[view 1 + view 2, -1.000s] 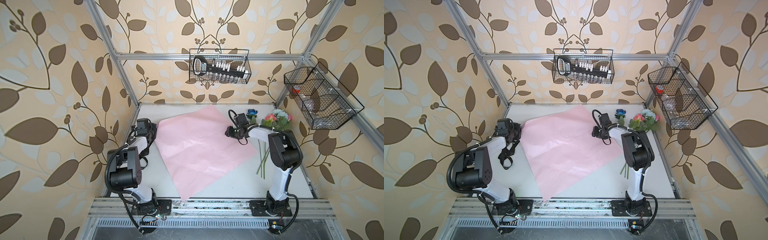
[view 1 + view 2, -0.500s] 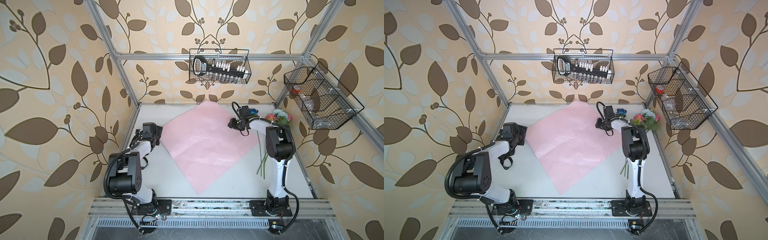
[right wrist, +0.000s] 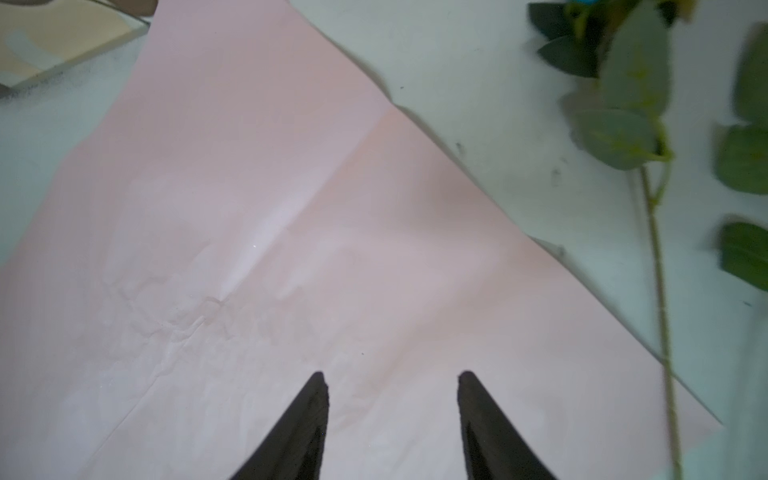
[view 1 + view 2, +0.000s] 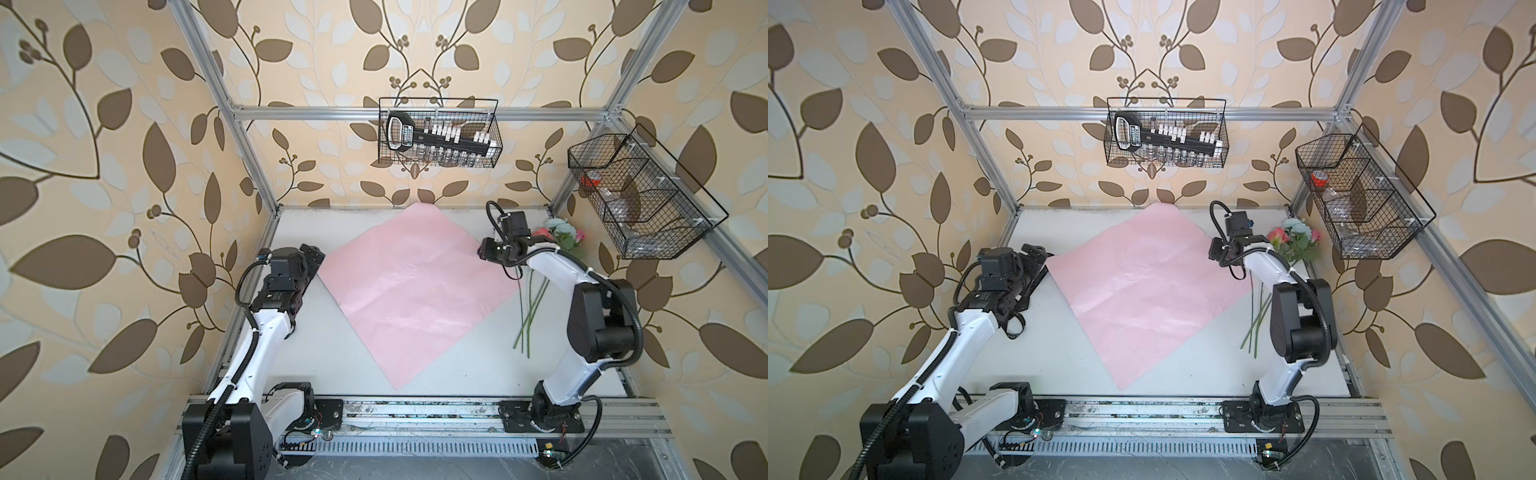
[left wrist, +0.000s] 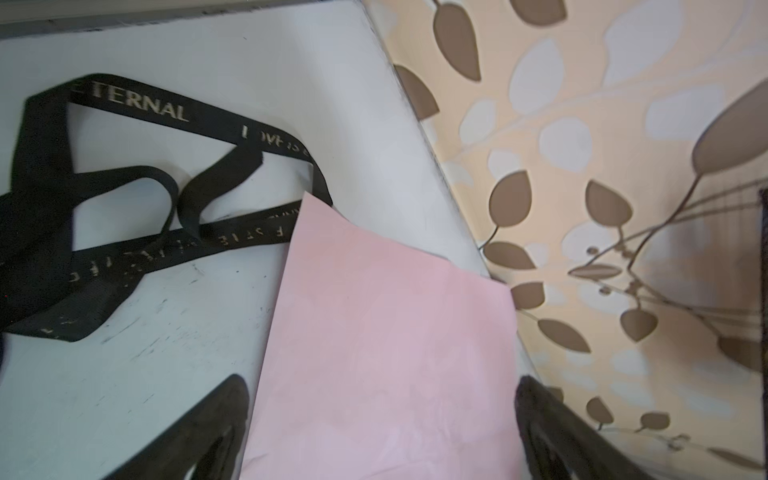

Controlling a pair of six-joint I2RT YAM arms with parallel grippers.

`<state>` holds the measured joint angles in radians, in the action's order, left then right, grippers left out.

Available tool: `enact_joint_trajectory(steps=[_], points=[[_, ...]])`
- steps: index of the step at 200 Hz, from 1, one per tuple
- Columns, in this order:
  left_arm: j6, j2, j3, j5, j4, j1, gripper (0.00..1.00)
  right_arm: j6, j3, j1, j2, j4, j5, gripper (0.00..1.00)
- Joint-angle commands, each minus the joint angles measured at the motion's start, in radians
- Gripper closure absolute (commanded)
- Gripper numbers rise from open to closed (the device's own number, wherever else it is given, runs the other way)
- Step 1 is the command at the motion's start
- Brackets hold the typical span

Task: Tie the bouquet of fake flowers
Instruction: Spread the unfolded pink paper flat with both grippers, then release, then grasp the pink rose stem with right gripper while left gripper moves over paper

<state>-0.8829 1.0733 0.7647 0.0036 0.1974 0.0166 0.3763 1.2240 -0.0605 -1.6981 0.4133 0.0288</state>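
Note:
The fake flowers [image 4: 559,237] [image 4: 1293,241] lie at the back right of the white table, with pink and pale blue blooms and long green stems [image 4: 530,316] running toward the front. They lie beside the flat pink wrapping paper [image 4: 415,286] [image 4: 1142,291], not on it. My left gripper [image 4: 313,255] [image 5: 381,379] is wide open over the paper's left corner [image 5: 386,332], holding nothing. My right gripper [image 4: 484,251] [image 3: 391,374] hovers open above the paper's right part [image 3: 249,249], with a leafy stem [image 3: 660,270] to one side.
A black ribbon [image 5: 124,245] [image 4: 1015,328] with pale lettering lies tangled on the table under my left arm, one loop tucked under the paper's corner. Two wire baskets [image 4: 438,139] [image 4: 640,199] hang on the back and right walls. Wallpapered walls close in the table.
The pink paper has slid toward the back and right. My left gripper has opened and let go of the paper's left corner. My right gripper has shifted slightly to the right.

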Motion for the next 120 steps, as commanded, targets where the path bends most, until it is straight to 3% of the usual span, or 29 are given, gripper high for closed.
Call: enact_joint_trajectory(steps=[1,23,44,91,120], points=[[0.224,0.044,0.022,0.084,0.070,0.156,0.01,0.010,-0.104,0.071,0.048,0.027,-0.087,0.50],[0.302,0.106,0.031,0.081,0.043,0.321,0.01,0.012,-0.178,0.122,0.106,0.020,-0.129,0.50],[0.355,0.195,0.050,0.073,0.029,0.416,0.06,0.025,-0.229,0.160,0.138,0.010,-0.181,0.51],[0.352,0.398,0.070,0.104,0.029,0.550,0.20,0.044,-0.257,0.256,0.135,-0.029,-0.182,0.52],[0.303,0.420,0.028,0.104,0.015,0.599,0.25,0.036,-0.242,0.263,0.075,-0.058,-0.165,0.52]])
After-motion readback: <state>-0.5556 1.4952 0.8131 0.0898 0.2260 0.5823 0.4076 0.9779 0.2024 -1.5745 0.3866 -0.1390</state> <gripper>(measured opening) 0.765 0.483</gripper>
